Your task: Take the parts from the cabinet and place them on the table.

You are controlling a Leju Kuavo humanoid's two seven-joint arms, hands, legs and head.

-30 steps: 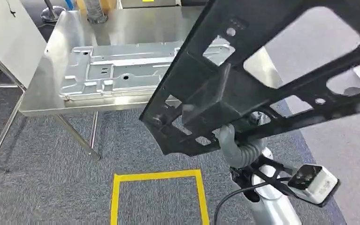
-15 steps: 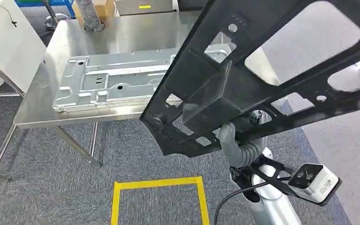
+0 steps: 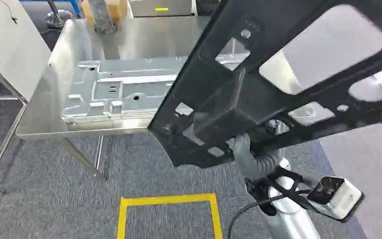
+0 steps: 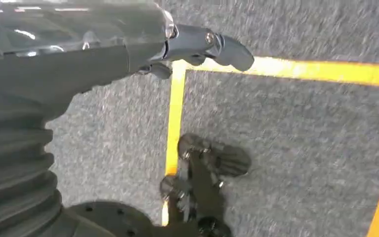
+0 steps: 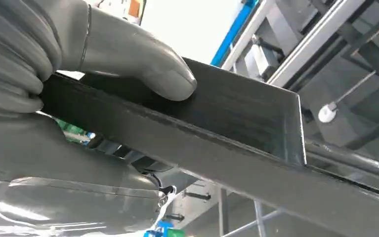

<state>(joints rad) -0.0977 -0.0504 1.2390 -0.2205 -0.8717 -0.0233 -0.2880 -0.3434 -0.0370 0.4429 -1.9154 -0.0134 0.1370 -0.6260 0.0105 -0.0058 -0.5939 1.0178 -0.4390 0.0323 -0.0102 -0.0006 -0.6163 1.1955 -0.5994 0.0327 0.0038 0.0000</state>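
Observation:
A large black frame part [image 3: 238, 99] with several cut-outs hangs in front of me, tilted, over the near right corner of the steel table [image 3: 144, 35]. My right hand [image 3: 246, 152] grips its lower edge from beneath. In the right wrist view the thumb [image 5: 128, 54] reaches over the wall into the part's box-like recess. A stamped silver metal plate [image 3: 119, 89] lies flat on the table's front half. My left hand [image 4: 197, 44] hangs over the carpet, fingers extended and holding nothing.
A yellow tape square [image 3: 169, 201] marks the grey carpet in front of the table; its lines [image 4: 175, 123] lie below my left hand. A white panel [image 3: 4, 45] stands left of the table. A ribbed hose [image 3: 99, 15] stands on the table near its far edge, and a cardboard box [image 3: 116, 7] is beyond that edge.
The whole picture has shifted a little: the table and yellow square sit slightly lower, so the camera has moved. The black part stays in my right hand in the same pose.

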